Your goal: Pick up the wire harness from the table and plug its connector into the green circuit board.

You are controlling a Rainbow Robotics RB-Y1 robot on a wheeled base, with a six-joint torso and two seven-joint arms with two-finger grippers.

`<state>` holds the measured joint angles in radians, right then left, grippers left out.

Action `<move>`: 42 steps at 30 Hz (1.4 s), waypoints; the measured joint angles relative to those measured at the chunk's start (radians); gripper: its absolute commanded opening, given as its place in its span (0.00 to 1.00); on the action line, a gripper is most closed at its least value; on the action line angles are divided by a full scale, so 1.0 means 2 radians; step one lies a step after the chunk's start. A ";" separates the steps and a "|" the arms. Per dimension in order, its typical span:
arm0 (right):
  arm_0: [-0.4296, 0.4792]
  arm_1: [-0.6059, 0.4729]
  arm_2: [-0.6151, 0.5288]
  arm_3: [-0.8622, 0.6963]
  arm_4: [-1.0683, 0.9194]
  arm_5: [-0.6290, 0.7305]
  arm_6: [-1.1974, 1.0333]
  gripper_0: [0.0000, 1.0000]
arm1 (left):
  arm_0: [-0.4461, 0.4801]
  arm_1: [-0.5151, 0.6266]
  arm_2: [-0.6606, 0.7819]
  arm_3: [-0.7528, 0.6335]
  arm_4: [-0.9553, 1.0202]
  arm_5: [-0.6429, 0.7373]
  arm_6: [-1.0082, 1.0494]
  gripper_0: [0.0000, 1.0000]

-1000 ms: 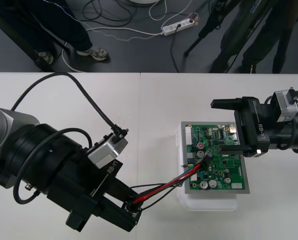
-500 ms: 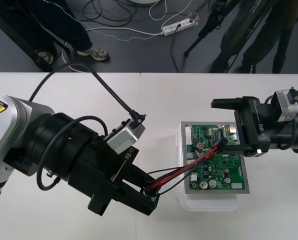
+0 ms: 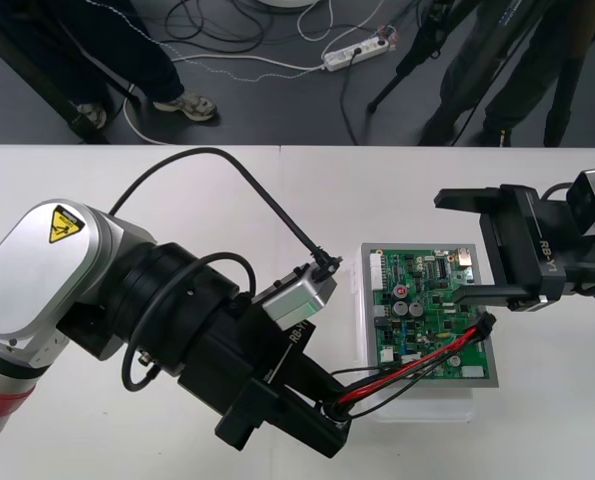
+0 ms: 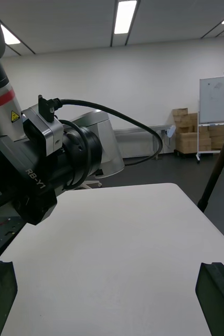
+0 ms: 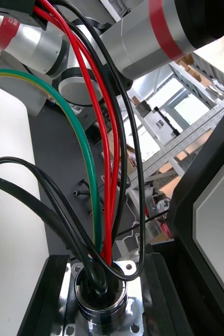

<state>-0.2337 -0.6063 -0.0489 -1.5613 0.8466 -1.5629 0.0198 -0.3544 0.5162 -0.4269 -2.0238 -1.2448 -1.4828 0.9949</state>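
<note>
The left claw point(image 3: 325, 425), at the lower middle of the front view, is clenched on the round metal socket point(image 5: 101, 296) of the wire harness point(image 3: 412, 365). Its fingers point(image 5: 49, 294) flank the flange at the wrist, but from above the claw's black body hides most of the socket. The wires (red and black from above, plus a green one at the wrist) run up and right across the green circuit board point(image 3: 422, 300). They end at the small black plug point(image 3: 487, 322) at the board's right edge, just below the right claw's lower finger point(image 3: 482, 296). Whether the plug touches the board is hard to tell. The right claw point(image 3: 472, 247) is released and holds nothing. The white base point(image 3: 417, 408) lies right of centre on the desk point(image 3: 307, 200), with bare desk toward the far edge.
</note>
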 measured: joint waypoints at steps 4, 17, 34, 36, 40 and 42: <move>0.000 -0.004 0.000 0.000 -0.005 0.000 0.000 1.00 | -0.004 -0.002 -0.011 0.000 0.000 0.012 0.000 0.00; 0.000 -0.027 0.000 0.000 -0.013 0.000 0.000 1.00 | -0.005 -0.002 -0.020 0.000 0.014 0.036 0.000 0.00; 0.000 -0.052 0.000 0.000 -0.061 0.000 0.000 1.00 | -0.005 -0.002 -0.020 0.000 0.032 0.039 0.000 0.00; 0.000 -0.059 0.002 0.000 -0.070 0.000 0.000 1.00 | -0.005 -0.002 -0.020 0.000 0.032 0.039 0.000 0.00; 0.000 -0.076 0.018 0.000 -0.095 0.000 0.000 1.00 | -0.005 -0.002 -0.025 0.000 0.032 0.039 0.000 0.00; 0.000 -0.084 0.032 0.000 -0.107 0.000 0.000 1.00 | -0.005 -0.002 -0.028 0.000 0.033 0.039 0.000 0.00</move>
<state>-0.2337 -0.7747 0.0157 -1.5612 0.6327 -1.5629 0.0198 -0.3637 0.5118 -0.4827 -2.0233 -1.1782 -1.4053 0.9949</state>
